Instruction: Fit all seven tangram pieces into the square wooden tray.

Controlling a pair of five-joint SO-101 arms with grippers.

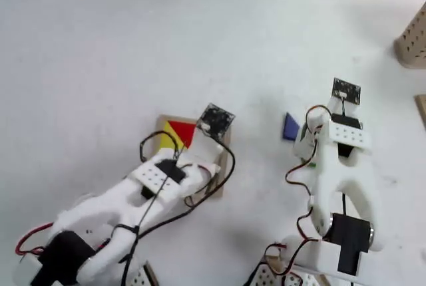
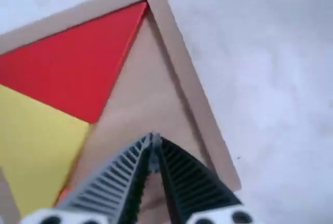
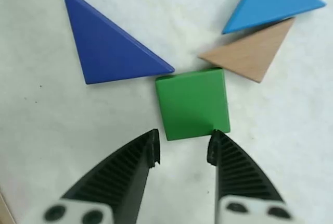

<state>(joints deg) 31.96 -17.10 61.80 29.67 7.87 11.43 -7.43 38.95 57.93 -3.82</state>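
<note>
Right gripper (image 3: 183,148) is spread open just short of the green square (image 3: 192,104). The square sits on the table with the dark blue triangle (image 3: 106,47) and the wooden triangle (image 3: 250,52) just beside its corners, so I'd drop straight down across its two flat sides without nudging either one. Left gripper (image 2: 153,151) is pinched shut over the bare part of the wooden tray (image 2: 177,73) next to the red triangle (image 2: 73,62), so it probably needs to clear out first.

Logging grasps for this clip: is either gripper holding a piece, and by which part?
Nothing is held. The left gripper is shut, empty, over the tray; the right gripper is open beside the green square, not gripping it.
</note>
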